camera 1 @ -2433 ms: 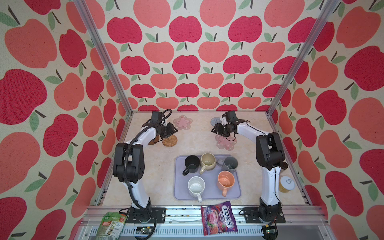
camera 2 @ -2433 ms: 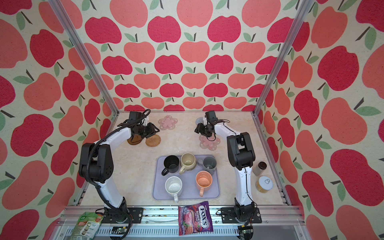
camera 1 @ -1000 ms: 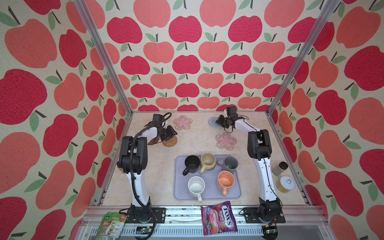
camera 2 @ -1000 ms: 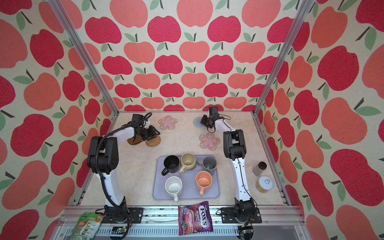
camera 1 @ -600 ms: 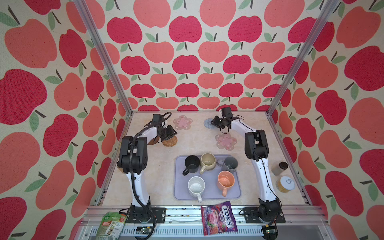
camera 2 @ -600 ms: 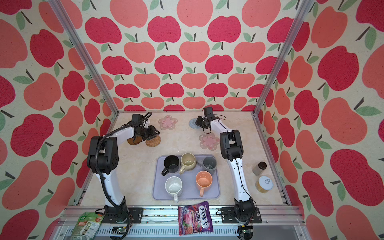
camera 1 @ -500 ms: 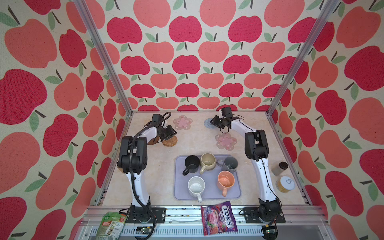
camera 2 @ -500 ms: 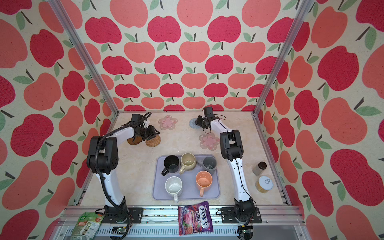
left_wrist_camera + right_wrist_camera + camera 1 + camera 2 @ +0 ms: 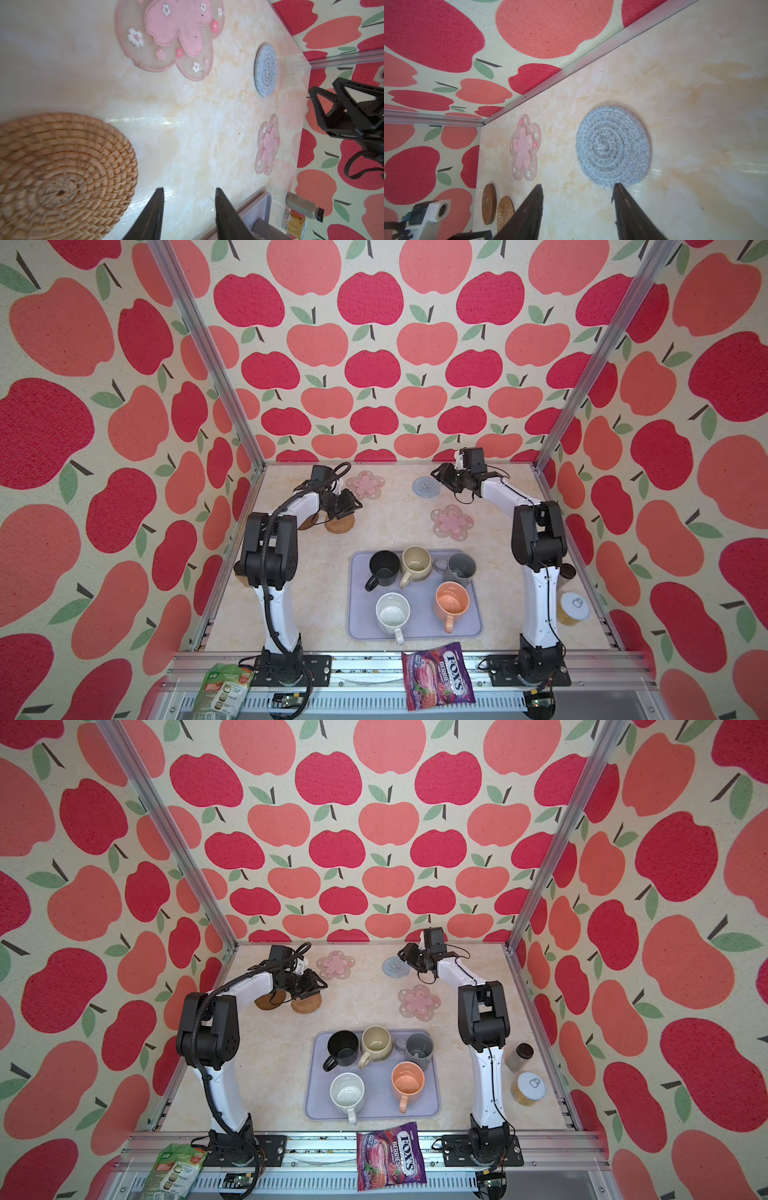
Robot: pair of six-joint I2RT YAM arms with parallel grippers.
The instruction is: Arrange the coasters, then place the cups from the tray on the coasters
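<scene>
- Right claw (image 9: 578, 185): pinched shut a second ago, its jaws now stand apart with nothing between them. The grey-blue coaster (image 9: 613, 146) lies flat on the counter (image 9: 395, 531) near the back wall, with one fingertip just at its rim. I read that as a release, so this mat is placed.
- Left claw (image 9: 188, 188): no change. It is part-open and empty, low over bare counter just beside the rattan coaster (image 9: 62, 172).
- Coasters: the dark brown disc (image 9: 266, 1001) sits next to the rattan one, partly under the left arm. One pink flower coaster (image 9: 365, 485) is at the back and the other pink flower coaster (image 9: 452, 522) is nearer the tray (image 9: 419, 635). All five lie apart from one another.
- All five cups, black (image 9: 384, 568), beige (image 9: 417, 564), grey (image 9: 461, 568), speckled white (image 9: 392, 612) and orange (image 9: 452, 599), stand upright on the tray. My judgement is that arranging is nearly finished and the cup moves have not started.
</scene>
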